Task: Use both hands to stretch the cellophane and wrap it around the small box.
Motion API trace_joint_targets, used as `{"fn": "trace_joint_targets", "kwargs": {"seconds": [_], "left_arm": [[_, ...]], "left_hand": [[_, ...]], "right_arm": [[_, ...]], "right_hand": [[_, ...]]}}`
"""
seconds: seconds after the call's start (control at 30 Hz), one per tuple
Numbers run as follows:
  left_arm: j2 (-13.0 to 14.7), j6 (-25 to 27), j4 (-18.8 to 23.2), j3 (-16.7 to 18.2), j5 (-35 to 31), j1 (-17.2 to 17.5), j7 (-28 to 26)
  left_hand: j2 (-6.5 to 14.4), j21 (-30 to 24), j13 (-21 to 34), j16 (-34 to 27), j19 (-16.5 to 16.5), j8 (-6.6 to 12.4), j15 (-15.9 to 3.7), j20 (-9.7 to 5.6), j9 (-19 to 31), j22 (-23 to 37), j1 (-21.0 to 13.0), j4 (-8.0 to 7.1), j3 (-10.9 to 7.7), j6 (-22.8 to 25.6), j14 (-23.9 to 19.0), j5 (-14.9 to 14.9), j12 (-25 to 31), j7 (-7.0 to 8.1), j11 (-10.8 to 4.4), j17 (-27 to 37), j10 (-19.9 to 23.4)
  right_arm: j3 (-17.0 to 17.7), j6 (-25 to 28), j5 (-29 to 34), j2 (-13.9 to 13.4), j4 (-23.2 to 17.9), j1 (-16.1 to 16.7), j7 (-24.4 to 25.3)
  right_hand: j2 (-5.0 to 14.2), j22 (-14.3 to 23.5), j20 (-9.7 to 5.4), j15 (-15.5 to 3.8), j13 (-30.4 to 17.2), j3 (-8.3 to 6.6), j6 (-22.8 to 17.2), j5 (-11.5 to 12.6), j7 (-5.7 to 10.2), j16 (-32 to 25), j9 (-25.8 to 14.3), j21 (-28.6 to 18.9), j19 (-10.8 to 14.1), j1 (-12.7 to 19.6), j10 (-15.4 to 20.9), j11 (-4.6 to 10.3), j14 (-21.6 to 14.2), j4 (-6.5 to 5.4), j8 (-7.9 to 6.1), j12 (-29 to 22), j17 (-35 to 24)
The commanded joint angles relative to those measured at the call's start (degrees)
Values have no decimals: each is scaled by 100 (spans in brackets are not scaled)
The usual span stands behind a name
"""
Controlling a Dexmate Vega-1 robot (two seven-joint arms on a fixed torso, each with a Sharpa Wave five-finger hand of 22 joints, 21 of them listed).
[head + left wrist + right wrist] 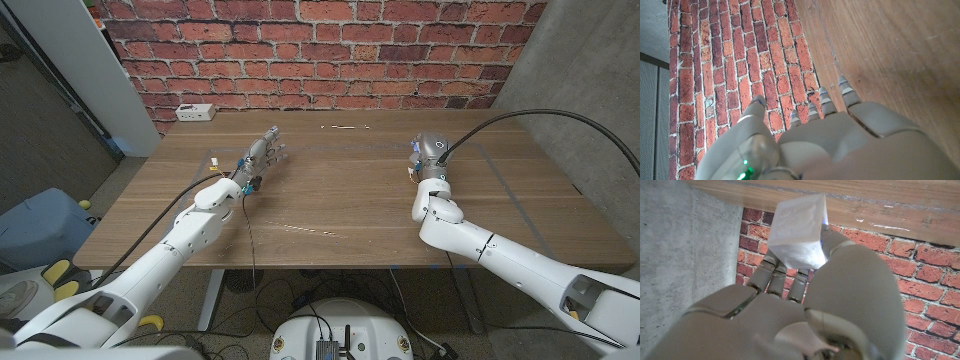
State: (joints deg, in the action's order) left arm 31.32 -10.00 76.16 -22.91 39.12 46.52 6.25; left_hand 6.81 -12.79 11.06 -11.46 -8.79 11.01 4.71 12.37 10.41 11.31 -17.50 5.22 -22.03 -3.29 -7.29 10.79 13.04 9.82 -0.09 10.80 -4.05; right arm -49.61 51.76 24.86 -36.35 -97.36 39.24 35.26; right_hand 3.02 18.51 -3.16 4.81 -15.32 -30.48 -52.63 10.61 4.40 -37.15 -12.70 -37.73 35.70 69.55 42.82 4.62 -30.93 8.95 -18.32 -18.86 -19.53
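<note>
R hand [805,305] grips small white box [799,230], raised over table's right side. L hand [262,155] empty, fingers apart, left-centre. Cellophane sheet [330,215] seems spread mid-table. Early step; next: set box on film

A small whitish box [799,229] sits tilted in the right hand [790,305], up off the table [340,190], near its right side.
</note>
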Motion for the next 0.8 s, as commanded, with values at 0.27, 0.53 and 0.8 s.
{"fn": "trace_joint_targets", "kwargs": {"seconds": [0.27,0.53,0.8], "left_arm": [[-6,60,29,-29,-28,-22,-32],[2,77,59,-37,-33,-15,-35],[8,73,99,-28,-22,27,-54]], "left_hand": [[9,-29,20,13,-29,-16,10,-2,0,25,37,15,-35,31,-45,-5,-34,-7,8,12,-18],[8,-29,20,16,-29,-18,16,-2,0,25,42,18,-39,28,-44,-5,-35,-7,14,13,-13],[7,-28,20,17,-27,-20,10,-2,0,25,47,21,-44,27,-50,-5,-34,-6,13,13,-6]], "right_arm": [[-242,-942,918,-300,-184,-168,-933],[-249,-1325,1309,-321,-248,-168,-1225],[-249,-1808,1665,-337,-305,-153,-1490]], "right_hand": [[783,43,-742,-1829,-34,2,-89,7,-9,30,-35,-124,-55,876,77,-7,-1863,-38,4,-32,-1728],[778,51,-748,-1828,-49,17,-113,7,-4,51,-39,-196,-67,890,94,-10,-1875,-42,15,-25,-1747],[774,55,-752,-1828,-63,27,-123,8,-8,70,-42,-250,-82,901,111,-14,-1882,-44,27,-23,-1760]]}}
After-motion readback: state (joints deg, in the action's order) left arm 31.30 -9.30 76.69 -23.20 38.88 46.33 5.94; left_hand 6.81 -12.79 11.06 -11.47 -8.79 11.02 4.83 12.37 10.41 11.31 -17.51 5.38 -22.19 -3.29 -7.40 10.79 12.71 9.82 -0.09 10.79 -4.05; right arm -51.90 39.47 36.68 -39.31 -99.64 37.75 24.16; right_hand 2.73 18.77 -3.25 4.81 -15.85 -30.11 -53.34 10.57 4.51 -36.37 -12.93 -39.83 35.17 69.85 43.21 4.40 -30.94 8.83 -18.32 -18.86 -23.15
